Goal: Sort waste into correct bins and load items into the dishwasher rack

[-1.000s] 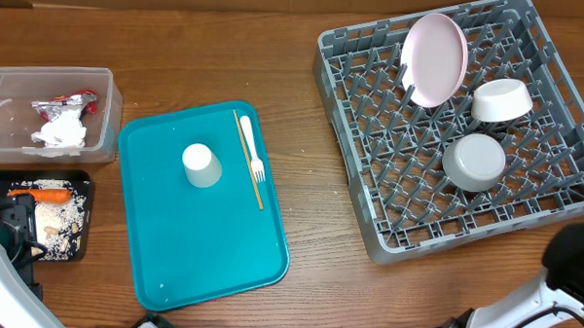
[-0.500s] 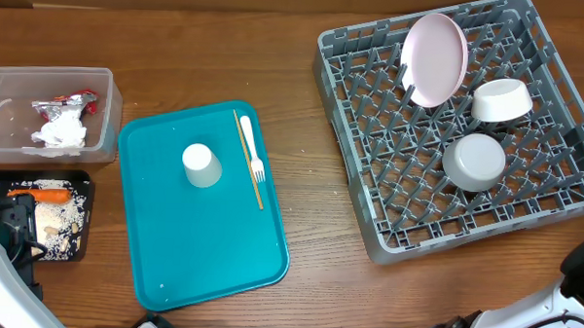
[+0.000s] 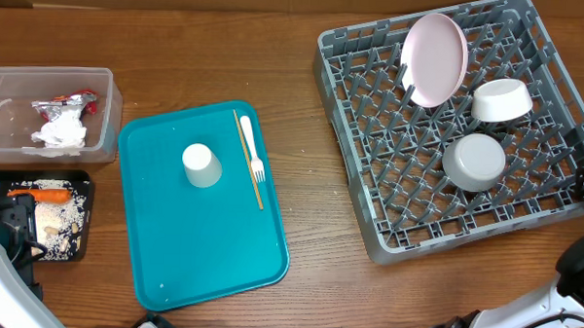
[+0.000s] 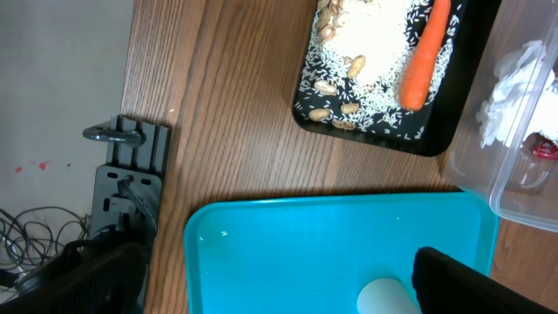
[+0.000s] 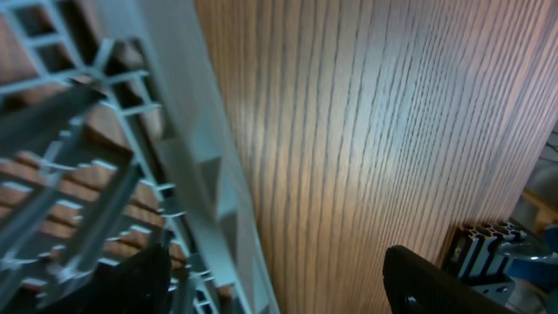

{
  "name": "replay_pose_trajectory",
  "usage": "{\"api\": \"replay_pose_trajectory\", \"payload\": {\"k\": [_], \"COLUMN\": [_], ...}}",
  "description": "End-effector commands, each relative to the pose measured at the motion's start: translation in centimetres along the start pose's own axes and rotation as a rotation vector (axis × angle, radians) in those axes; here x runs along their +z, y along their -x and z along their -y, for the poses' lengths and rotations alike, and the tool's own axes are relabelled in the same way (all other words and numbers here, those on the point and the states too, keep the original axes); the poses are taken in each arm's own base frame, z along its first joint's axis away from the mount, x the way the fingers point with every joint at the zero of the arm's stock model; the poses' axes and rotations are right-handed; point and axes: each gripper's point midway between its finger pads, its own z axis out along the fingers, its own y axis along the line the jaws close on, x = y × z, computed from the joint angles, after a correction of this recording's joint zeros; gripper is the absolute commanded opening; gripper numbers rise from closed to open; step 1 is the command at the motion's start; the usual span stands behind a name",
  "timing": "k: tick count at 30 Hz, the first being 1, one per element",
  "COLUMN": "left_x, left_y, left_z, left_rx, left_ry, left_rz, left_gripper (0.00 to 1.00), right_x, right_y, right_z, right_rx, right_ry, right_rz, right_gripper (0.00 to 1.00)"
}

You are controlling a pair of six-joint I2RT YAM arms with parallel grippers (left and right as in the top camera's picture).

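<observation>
Since a second ago only the right arm [image 3: 583,254] has shifted, at the right edge beside the rack [image 3: 388,211]; all else stayed.

Overhead: the plate [image 3: 434,58], a white bowl [image 3: 500,99] and a grey bowl [image 3: 473,161] stand in the rack. The cup [image 3: 201,165], fork [image 3: 251,148] and stick [image 3: 255,187] lie on the teal tray [image 3: 201,248]. The napkin [image 3: 61,130] and wrapper [image 3: 65,103] are in the tub [image 3: 107,109]. The carrot [image 3: 46,193] and rice [image 3: 51,219] are in the black tray [image 3: 84,215].

Left wrist: the left hand [image 4: 275,283] hangs beside the teal tray, fingers apart and empty, with the cup seen beside one finger.

Right wrist: the right hand [image 5: 279,283] is over the counter [image 5: 366,131] beside the rack wall, fingers apart, holding nothing.
</observation>
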Motion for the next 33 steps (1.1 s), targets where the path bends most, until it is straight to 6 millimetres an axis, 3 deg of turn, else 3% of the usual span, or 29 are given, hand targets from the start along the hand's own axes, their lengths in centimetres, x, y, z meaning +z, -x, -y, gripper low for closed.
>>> {"api": "replay_pose_trajectory", "payload": {"k": [1, 7, 19, 25, 33], "left_x": [-0.3, -0.3, -0.3, -0.3, -0.3], "left_y": [0.2, 0.2, 0.2, 0.2, 0.2], "left_z": [0.1, 0.1, 0.1, 0.1, 0.1], "left_rx": [-0.024, -0.024, -0.024, -0.024, -0.024], "left_ry": [-0.014, -0.014, -0.014, -0.014, -0.014], "left_rz": [0.007, 0.007, 0.007, 0.007, 0.007], "left_gripper": [1.0, 1.0, 1.0, 1.0, 1.0], "right_x": [0.1, 1.7, -2.0, -2.1, -1.7], "right_y": [-0.4, -1.0, -2.3, -2.7, -1.2], "right_z": [0.3, 0.4, 2.5, 3.0, 1.1], "right_rx": [-0.007, -0.01, -0.003, -0.009, -0.046], "right_ry": [0.011, 0.001, 0.039, 0.026, 0.097], "right_rz": [0.009, -0.021, 0.027, 0.02, 0.08], "right_gripper": [0.81, 0.79, 0.8, 0.81, 0.81]}}
